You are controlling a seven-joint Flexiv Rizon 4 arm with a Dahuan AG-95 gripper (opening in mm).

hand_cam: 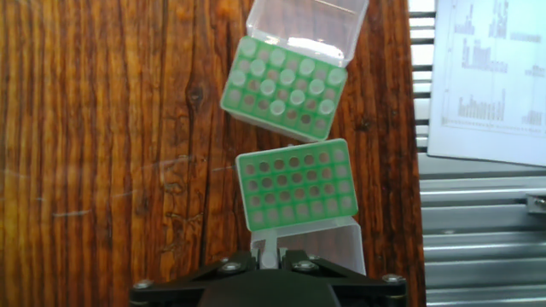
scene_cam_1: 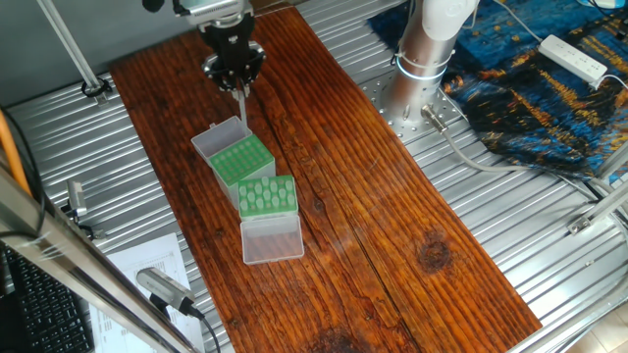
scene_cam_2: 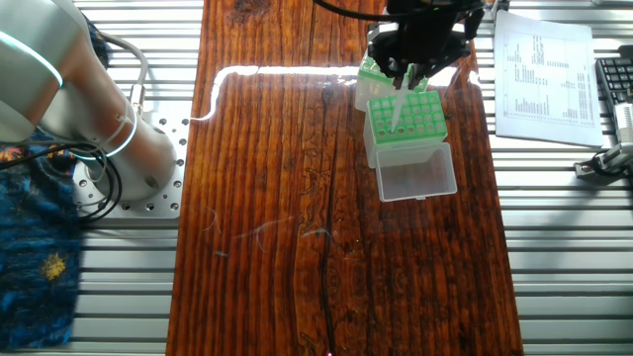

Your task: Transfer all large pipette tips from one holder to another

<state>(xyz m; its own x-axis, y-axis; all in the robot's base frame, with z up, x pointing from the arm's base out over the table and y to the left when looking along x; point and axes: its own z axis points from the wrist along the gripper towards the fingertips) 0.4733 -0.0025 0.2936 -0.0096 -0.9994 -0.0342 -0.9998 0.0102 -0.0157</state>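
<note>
Counter (scene_cam_1: 392,226): dark reddish-brown wooden board with strong lengthwise grain and a few knots, glossy enough to show glare, laid on ribbed metal plates. Two racks: green plastic blocks, rectangular, pierced with a grid of round holes, each with a clear, frosted hinged lid folded open. Upper rack (hand_cam: 286,87), as the hand view shows it, stands slightly tilted and carries the large pipette tips (hand_cam: 290,81), pale translucent cones with round open ends upward, filling many of its holes. Lower rack (hand_cam: 294,183) sits just beside it, corners nearly touching; most of its holes appear bare and dark, with paler ones along the row nearest the hand. Hand (scene_cam_1: 240,86): black, two-fingered, raised above the racks, fingers closed around one pale tip (scene_cam_2: 396,111) that hangs point down below them. Printed sheet (hand_cam: 490,77): white paper with rows of small text and bar-like marks, too small to read, lying on the metal beside the counter.
</note>
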